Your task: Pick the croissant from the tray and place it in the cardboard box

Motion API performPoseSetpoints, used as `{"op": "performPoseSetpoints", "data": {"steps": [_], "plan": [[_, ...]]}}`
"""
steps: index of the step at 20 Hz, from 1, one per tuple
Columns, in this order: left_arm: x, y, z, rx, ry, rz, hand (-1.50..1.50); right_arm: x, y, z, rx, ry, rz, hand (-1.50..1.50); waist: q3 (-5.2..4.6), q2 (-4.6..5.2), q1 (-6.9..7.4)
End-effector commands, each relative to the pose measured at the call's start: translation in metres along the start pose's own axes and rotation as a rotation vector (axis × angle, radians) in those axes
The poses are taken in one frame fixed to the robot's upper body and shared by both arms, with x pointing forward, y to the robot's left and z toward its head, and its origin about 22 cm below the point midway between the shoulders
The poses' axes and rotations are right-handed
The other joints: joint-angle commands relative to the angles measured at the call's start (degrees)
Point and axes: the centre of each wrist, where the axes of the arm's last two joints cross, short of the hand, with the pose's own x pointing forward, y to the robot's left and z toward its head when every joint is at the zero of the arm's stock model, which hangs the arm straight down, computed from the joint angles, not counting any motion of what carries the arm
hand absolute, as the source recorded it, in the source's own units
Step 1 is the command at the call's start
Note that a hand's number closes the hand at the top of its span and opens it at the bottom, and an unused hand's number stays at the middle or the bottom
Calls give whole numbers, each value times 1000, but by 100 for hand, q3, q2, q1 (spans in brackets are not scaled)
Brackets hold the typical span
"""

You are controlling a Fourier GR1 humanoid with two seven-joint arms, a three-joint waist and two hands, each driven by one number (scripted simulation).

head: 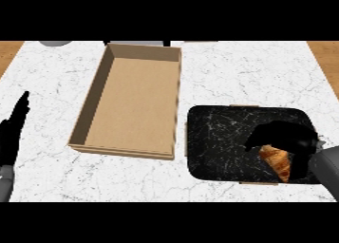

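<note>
Half the croissant (278,161) hides under the right hand (284,136).

A golden-brown, ridged croissant (277,162) lies at the lower right of the frame, on the right part of a black, white-flecked square tray (217,142) with rounded corners; its upper end is hidden. Just left of the tray, filling the upper middle, sits an open, long rectangular tan cardboard box (130,102), its inside bare.

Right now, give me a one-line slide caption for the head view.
Right hand curled over the croissant on the black tray; cardboard box empty to its left; left hand resting open.
</note>
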Motion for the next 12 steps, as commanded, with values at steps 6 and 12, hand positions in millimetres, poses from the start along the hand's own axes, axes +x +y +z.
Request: {"op": "performPoseSetpoints", "data": {"steps": [6,12], "plan": [[-8,10,5,-18,5,10,0,-4,3,-11,-221,3,88,150,15,10,16],[11,1,-8,-67,-73,-1,0,-11,-100,-81,-266,132,55,150,28,171,521]]}}
